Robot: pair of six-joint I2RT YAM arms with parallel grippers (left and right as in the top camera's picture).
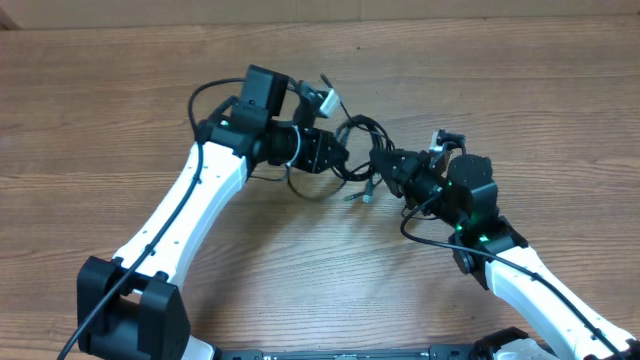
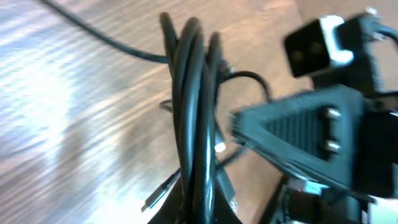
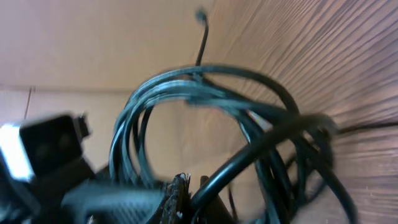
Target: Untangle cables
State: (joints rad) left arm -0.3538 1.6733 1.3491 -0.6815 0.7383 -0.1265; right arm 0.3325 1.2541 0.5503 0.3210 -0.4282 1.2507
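The cables [image 1: 362, 135] are a knot of thin black cords at mid-table, hanging between my two grippers. Silvery plug ends [image 1: 362, 196] dangle just below the knot. My left gripper [image 1: 340, 158] comes in from the left and is shut on the cables. In the left wrist view the cables [image 2: 194, 106] run straight up out of the left gripper [image 2: 198, 214], with a plug end [image 2: 158, 196] beside it. My right gripper [image 1: 388, 165] meets the knot from the right. In the right wrist view the right gripper [image 3: 196, 196] is shut on one thick strand [image 3: 261, 143] of the looped cables [image 3: 186, 87].
The wooden table [image 1: 120, 110] lies open to the left and front. Each arm's own black lead curves near its wrist, the left lead [image 1: 200, 95] and the right lead [image 1: 430, 238]. The two grippers stand very close together. A table edge [image 1: 560, 18] runs along the back.
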